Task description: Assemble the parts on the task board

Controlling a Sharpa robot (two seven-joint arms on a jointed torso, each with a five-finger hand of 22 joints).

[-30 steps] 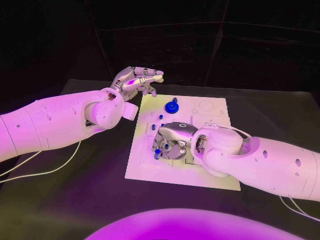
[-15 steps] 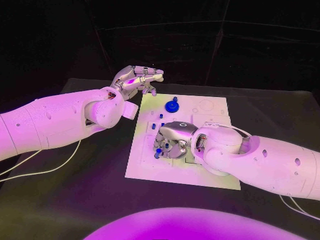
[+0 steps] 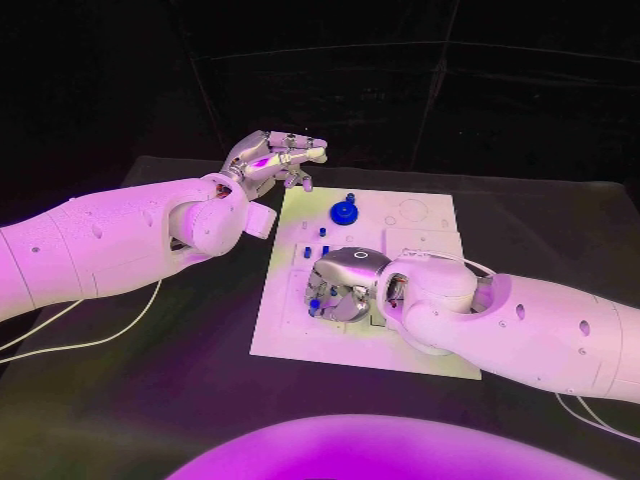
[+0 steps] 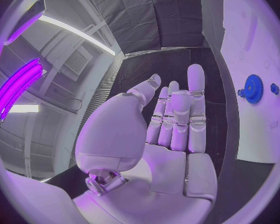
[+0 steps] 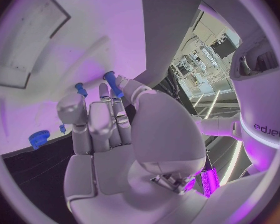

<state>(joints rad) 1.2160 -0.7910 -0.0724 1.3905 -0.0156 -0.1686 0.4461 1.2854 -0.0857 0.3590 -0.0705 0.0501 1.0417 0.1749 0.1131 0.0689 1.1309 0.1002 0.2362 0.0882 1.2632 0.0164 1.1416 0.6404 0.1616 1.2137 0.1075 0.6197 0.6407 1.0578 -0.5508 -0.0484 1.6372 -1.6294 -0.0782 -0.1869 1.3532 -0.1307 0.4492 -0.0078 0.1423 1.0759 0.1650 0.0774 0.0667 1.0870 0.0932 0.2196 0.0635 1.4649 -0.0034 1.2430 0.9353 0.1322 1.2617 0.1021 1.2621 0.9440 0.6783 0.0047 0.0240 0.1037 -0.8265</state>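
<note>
While your right hand [image 3: 342, 285] pinches a blue peg [image 5: 112, 84] over the board [image 3: 294, 330] to seat it | left hand [image 3: 273, 158] idles empty, fingers loosely apart, off the board | gear [image 3: 345, 212] mounted far end.

- A black desk [image 3: 147, 400] under purple light.
- Dark curtains [image 3: 407, 90] hang behind it.
- Long ceiling lamps [image 4: 74, 32] glow overhead.
- White cables [image 3: 61, 345] trail across the desk's near corner.
</note>
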